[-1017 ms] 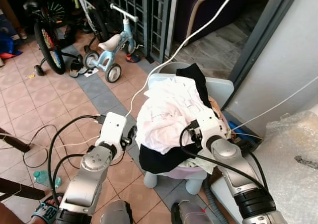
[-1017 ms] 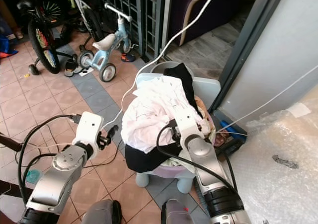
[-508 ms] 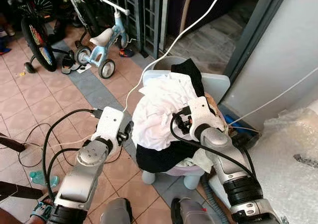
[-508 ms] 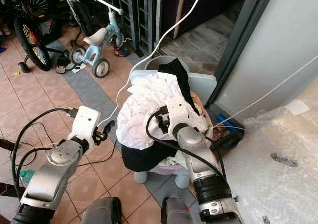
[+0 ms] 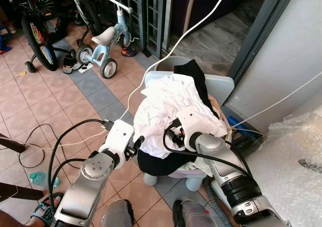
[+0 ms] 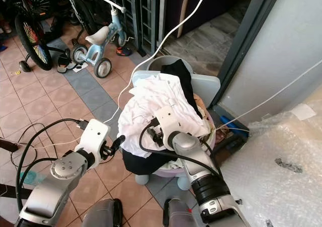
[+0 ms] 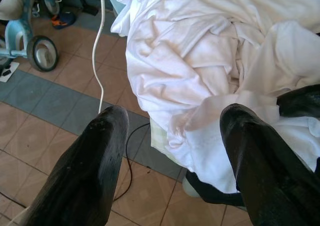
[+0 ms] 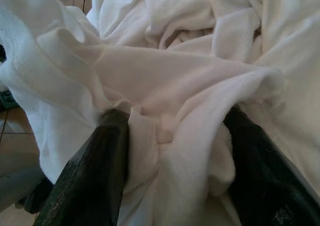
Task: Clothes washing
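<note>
1. Heaped on a pale lilac basket (image 5: 176, 174) resting on a small light blue chair beside a grey doorway: white clothes (image 5: 168, 103) on top, a black garment (image 5: 193, 76) draped over the back of the heap, another dark garment (image 5: 156, 162) hanging out low at the front.
2. Right pincer (image 8: 170, 136) pushed into the white clothes near the front of the heap, fingers (image 8: 97, 171) spread wide with folds of white cloth bunched between them and pressing against both; no closed grip visible.
3. Left pincer (image 7: 175, 136) hovering just beside the heap on its left, over the floor, fingers (image 7: 92, 161) wide apart and holding nothing; white cloth close ahead of the tips, not touching.
4. White cable (image 5: 166, 53) running from the top of the head view down past the left side of the heap to the floor.
5. Further off on the tiles: a light blue tricycle (image 5: 105, 43) by a dark metal grille (image 5: 138, 5), a bicycle (image 5: 35, 33) to its left.
6. Bubble wrap (image 5: 292, 166) lying to the right of the basket, by the wall.
</note>
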You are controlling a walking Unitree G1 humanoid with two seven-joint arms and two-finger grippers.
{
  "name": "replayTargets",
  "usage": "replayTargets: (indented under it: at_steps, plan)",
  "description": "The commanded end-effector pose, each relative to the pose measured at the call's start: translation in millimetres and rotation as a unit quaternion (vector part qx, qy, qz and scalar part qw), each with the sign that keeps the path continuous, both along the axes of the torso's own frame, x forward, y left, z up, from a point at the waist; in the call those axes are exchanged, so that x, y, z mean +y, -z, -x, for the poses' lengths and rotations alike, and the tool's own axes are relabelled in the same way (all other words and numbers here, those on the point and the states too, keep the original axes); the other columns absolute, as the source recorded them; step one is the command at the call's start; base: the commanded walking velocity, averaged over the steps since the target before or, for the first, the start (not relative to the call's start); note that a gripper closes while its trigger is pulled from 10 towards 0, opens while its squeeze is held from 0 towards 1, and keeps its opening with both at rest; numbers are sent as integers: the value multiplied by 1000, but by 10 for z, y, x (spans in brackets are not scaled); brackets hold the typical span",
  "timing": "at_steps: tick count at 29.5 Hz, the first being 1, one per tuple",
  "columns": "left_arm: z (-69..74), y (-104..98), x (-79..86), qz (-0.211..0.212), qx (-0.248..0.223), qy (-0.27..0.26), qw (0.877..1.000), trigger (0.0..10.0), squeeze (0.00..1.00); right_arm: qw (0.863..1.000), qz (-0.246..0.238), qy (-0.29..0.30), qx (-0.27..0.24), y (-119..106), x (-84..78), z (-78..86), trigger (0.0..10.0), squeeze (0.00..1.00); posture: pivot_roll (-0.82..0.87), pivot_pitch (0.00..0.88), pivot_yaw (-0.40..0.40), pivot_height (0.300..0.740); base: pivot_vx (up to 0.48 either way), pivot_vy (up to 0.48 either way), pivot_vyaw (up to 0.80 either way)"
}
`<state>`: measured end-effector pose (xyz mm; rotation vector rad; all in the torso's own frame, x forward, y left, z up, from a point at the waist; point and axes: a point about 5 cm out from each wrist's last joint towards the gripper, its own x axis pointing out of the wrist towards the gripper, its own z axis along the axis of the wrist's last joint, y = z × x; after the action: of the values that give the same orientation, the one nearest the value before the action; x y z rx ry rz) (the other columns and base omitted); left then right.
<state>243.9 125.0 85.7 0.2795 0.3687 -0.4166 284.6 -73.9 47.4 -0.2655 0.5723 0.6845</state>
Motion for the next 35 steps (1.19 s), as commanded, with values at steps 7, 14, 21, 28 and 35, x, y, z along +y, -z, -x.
replayTargets:
  at_steps: [7, 14, 21, 28, 35]
  plan:
    - [16, -1, -7, -8, 0, 12, 1000, 10000, 0, 1000, 20, -12, 16, 113, -9, 75, 0, 0, 82, 166, 0, 728, 0, 0, 0]
    - [13, -19, -85, 22, -5, 36, 999, 10000, 1000, 998, 2, 57, -16, 6, -111, -84, 0, 0, 74, 153, -4, 728, 0, 0, 0]
    - [-18, -36, -76, 18, -19, 19, 999, 10000, 1000, 998, -20, 66, -15, -39, -108, -110, 0, 0, 72, 148, -10, 728, 0, 0, 0]
    - [-86, -86, -69, 44, -37, -14, 998, 10000, 1000, 996, -37, 82, -15, -72, -110, -160, 0, 0, 69, 140, -20, 728, 0, 0, 0]
    - [-121, -112, -51, 67, -53, -41, 995, 10000, 1000, 993, -58, 101, -8, -77, -113, -169, 0, 0, 66, 127, -23, 728, 0, 0, 0]
